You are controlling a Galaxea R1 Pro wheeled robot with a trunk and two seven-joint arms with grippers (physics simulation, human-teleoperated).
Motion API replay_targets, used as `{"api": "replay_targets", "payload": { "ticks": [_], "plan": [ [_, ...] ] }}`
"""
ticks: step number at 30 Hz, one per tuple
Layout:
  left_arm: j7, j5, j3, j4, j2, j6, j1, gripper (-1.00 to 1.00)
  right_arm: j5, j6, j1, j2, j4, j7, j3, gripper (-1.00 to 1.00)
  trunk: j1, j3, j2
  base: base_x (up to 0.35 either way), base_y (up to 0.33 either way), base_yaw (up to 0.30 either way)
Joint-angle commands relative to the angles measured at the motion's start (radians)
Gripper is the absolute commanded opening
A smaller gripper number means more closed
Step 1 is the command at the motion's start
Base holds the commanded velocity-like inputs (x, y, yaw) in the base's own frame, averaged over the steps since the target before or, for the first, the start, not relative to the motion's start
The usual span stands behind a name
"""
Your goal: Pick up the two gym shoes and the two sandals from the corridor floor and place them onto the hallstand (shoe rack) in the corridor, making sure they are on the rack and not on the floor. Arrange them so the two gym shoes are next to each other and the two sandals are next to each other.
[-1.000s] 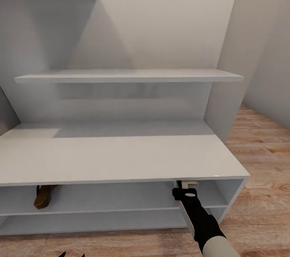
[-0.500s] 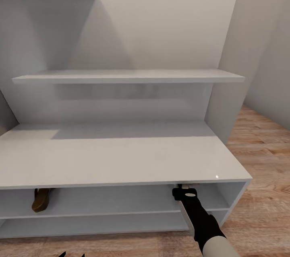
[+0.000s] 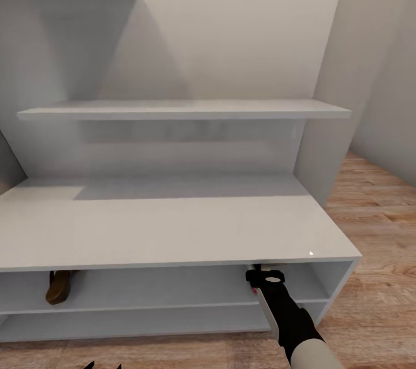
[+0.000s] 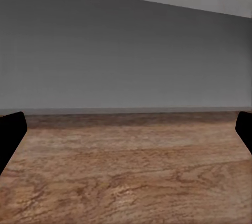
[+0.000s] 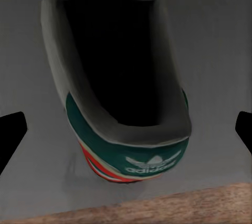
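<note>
Against the corridor wall stands the hallstand (image 3: 173, 224), a wide pale grey unit that takes up most of the head view. Its broad flat top lies bare, a long grey wall shelf (image 3: 185, 109) runs above it, and two open shelf levels sit below the top. Light brown wood-plank corridor floor (image 3: 375, 207) shows to the right of the unit and along its foot.

The right arm (image 3: 292, 323), black with a pale sleeve, reaches from the lower right of the head view into the upper open level near the unit's right end. The right hand (image 5: 126, 129) is spread wide: in the right wrist view its two dark fingertips (image 5: 11, 129) sit at opposite edges, well apart, gripping nothing. Between them a gym shoe (image 5: 121, 77) rests on the grey shelf surface, heel toward the camera, with a green heel band, a white logo and a red-orange patch beneath; a strip of wood floor shows past the shelf edge.

The left hand (image 4: 126, 129) hangs over the floor, facing a grey panel, its fingertips likewise far apart and holding nothing.

A dark brown sandal (image 3: 59, 285) lies on the same upper open level, near its left end, well apart from the right arm.
</note>
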Motion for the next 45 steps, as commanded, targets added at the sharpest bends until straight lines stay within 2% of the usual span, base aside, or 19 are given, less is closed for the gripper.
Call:
{"api": "replay_targets", "payload": {
  "ticks": [1,7,28,35,37,45],
  "plan": [
    [-0.01,0.009,0.002,0.001,0.0,0.002,-0.001,1.0,0.008,0.008,0.0,0.0,-0.001,-0.001,0.0,1.0,0.0,-0.001,0.0,0.0,0.0,0.0],
    [-0.01,0.009,0.002,0.001,0.0,0.002,-0.001,1.0,0.008,0.008,0.0,0.0,0.001,-0.001,0.0,1.0,0.0,-0.001,0.0,-0.145,0.0,0.0],
    [-0.006,0.009,0.004,0.001,0.002,0.004,-0.001,1.0,0.009,0.006,0.0,0.0,0.009,-0.001,0.0,1.0,0.0,-0.001,0.0,-0.325,0.0,0.0],
    [-0.004,0.01,0.004,0.001,0.003,0.003,-0.001,1.0,0.009,-0.001,0.001,-0.001,0.059,-0.001,0.0,1.0,0.0,-0.001,0.0,-0.335,0.0,0.0],
    [-0.002,0.01,0.004,0.001,0.002,0.004,-0.001,1.0,0.01,-0.064,0.001,-0.005,0.149,-0.001,0.0,1.0,0.0,-0.001,0.0,-0.335,0.0,0.0],
    [0.001,0.011,0.005,0.001,0.002,0.005,-0.001,1.0,0.011,-0.234,0.003,-0.015,0.315,-0.001,0.0,1.0,0.0,-0.001,0.0,-0.283,0.0,0.0]
  ]
}}
